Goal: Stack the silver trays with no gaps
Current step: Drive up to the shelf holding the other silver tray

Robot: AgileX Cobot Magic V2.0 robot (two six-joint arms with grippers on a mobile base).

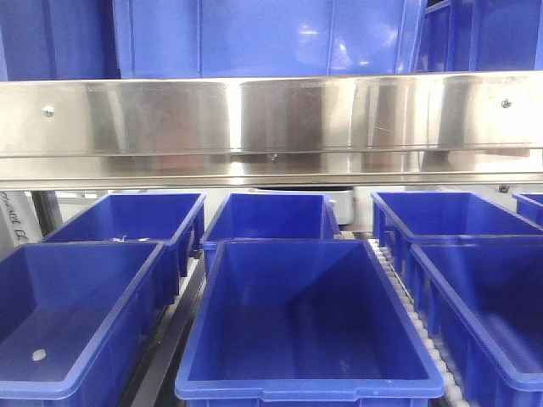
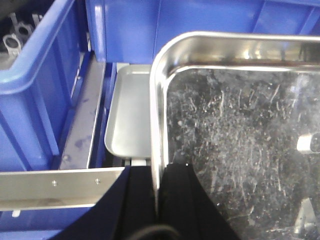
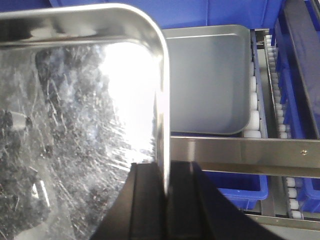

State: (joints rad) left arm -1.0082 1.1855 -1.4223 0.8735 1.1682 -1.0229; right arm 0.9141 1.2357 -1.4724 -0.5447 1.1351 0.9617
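Observation:
A scratched silver tray is held level between both grippers. My left gripper is shut on its left rim, one finger inside and one outside. My right gripper is shut on its right rim; the same tray fills the left of the right wrist view. A second silver tray lies below and beyond it on the roller shelf; its corner also shows in the left wrist view. Neither tray nor any gripper shows in the front view.
A brushed-steel shelf rail crosses the front view, also seen lower down. Deep blue bins sit in rows below and around. White rollers run beside the lower tray.

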